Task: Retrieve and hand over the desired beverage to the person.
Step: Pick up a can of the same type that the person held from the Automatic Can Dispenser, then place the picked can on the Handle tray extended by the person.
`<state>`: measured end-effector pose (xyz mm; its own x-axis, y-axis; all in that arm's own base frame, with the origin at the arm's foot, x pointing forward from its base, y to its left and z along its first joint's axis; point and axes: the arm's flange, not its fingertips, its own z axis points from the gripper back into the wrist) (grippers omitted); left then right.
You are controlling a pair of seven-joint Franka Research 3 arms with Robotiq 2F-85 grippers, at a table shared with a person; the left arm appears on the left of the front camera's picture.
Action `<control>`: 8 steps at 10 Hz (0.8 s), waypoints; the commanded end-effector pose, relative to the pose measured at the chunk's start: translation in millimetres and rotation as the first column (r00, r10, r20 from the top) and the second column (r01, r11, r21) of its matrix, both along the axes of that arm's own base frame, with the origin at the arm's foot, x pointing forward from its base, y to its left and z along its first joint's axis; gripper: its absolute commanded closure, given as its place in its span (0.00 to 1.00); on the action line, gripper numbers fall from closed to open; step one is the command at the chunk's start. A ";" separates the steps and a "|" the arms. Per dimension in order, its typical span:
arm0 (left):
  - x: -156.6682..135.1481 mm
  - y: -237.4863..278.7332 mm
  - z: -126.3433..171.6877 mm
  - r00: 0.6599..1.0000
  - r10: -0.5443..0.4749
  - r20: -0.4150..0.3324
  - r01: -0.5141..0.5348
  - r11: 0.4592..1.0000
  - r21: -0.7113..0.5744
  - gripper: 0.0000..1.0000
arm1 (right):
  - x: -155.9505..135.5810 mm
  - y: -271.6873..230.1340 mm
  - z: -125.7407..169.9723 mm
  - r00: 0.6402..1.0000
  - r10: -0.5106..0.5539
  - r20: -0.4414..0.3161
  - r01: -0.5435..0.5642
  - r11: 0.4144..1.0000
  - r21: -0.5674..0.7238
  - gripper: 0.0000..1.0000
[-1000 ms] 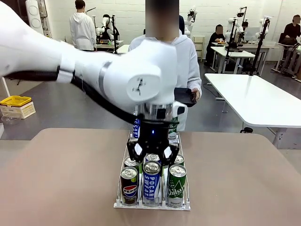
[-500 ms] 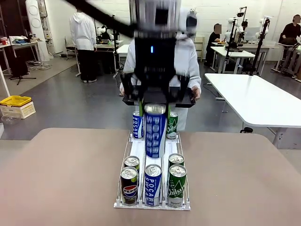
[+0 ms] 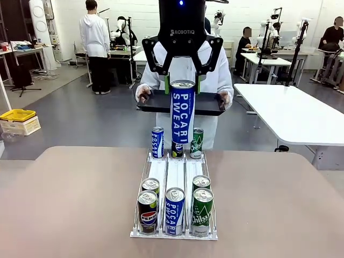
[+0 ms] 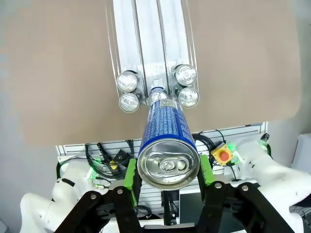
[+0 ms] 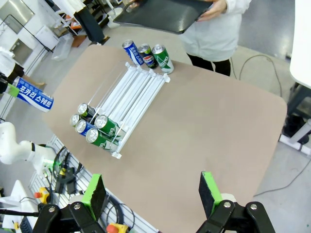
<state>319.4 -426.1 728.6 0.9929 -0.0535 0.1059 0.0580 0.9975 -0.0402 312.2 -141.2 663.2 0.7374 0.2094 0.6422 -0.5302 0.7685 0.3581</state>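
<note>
My left gripper [image 3: 183, 85] is shut on a tall blue Pocari Sweat can [image 3: 182, 115], upright and high above the rack [image 3: 175, 171], right in front of the black tray [image 3: 210, 105] that the person [image 3: 215, 70] holds with both hands. In the left wrist view the can [image 4: 164, 136] sits between the green pads [image 4: 130, 175], with the rack [image 4: 150, 34] far below. My right gripper [image 5: 153, 194] is open and holds nothing, high over the table's near right side; from there the held can [image 5: 31, 95] shows at far left.
The rack holds a Pepsi can [image 3: 148, 211], a Pocari can [image 3: 174, 210] and a green can [image 3: 202, 212] in front, two more behind them, and three at the far end [image 3: 157, 142]. The brown table [image 3: 279, 204] is bare around it.
My left gripper closed on the Pocari can in the rack's middle lane and has lifted it straight up to the level of the person's tray.
</note>
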 end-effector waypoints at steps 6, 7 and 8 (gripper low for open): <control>0.0 0.0 0.0 1.000 0.000 0.000 0.000 1.000 0.000 1.00 | 2.2 1.1 0.2 1.000 0.009 0.010 -0.009 1.000 0.015 0.00; 0.0 0.0 0.0 1.000 0.000 0.000 0.000 1.000 0.000 1.00 | 2.2 1.1 0.2 1.000 0.009 0.010 -0.009 1.000 0.015 0.00; 0.0 0.0 0.0 1.000 0.000 0.000 0.000 1.000 0.000 1.00 | 2.2 1.1 0.2 1.000 0.009 0.010 -0.009 1.000 0.015 0.00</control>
